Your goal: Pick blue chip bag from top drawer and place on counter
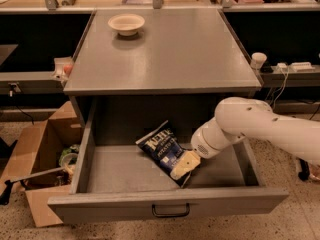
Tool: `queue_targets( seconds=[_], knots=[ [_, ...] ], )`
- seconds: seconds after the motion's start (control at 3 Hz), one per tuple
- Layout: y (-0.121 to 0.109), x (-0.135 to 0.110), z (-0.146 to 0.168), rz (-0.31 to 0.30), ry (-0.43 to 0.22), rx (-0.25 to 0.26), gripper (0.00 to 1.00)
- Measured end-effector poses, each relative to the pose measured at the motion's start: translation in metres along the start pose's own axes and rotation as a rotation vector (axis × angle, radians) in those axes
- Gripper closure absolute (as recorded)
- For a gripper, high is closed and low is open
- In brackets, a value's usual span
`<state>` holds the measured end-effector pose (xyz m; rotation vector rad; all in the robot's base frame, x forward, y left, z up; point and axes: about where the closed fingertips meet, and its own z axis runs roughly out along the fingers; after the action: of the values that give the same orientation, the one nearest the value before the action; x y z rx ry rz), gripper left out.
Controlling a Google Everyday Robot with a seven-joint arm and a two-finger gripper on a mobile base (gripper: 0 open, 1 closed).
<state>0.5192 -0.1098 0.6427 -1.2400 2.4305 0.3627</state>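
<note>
Drawer (115, 205) stands pulled out beneath the tabletop (190, 54), with a black handle (171, 211) centred low on its front panel. Bag (160, 145) is inside the drawer, near the centre, not on the tabletop. It lies tilted, upper end toward the back wall, lower end toward the front, white lettering facing up.

Arm (265, 126), white and rounded, enters from the right and reaches down over the drawer's right wall. Pincer (184, 166), cream-coloured, sits low inside the drawer at the bag's lower right edge and overlaps it in this view. Cannot tell whether it is open, closed or gripping the bag. The bag rests on the drawer bottom, not raised off it.

Tabletop is grey and slightly shiny. One pale bowl (126, 23) stands on it near the back left corner, well apart from the bag.

Left of the cabinet, an open cardboard box (37, 149) sits on the speckled floor (300, 224), just beside the drawer's left wall, with odds and ends inside. Right of the tabletop, a small white cylinder (258, 60) stands on a lower ledge. Behind, a tan shelf (100, 3) carries clutter
</note>
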Motion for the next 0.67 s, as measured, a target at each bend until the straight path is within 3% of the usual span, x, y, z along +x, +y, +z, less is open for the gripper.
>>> queue_targets(
  seconds=[0.33, 0.67],
  knots=[
    [-0.0008, -0.0033, 0.0327, 0.015, 0.008, -0.027, 0.27],
    [-0.0039, -0.0054, 0.0397, 0.021, 0.001, -0.021, 0.5]
  ],
)
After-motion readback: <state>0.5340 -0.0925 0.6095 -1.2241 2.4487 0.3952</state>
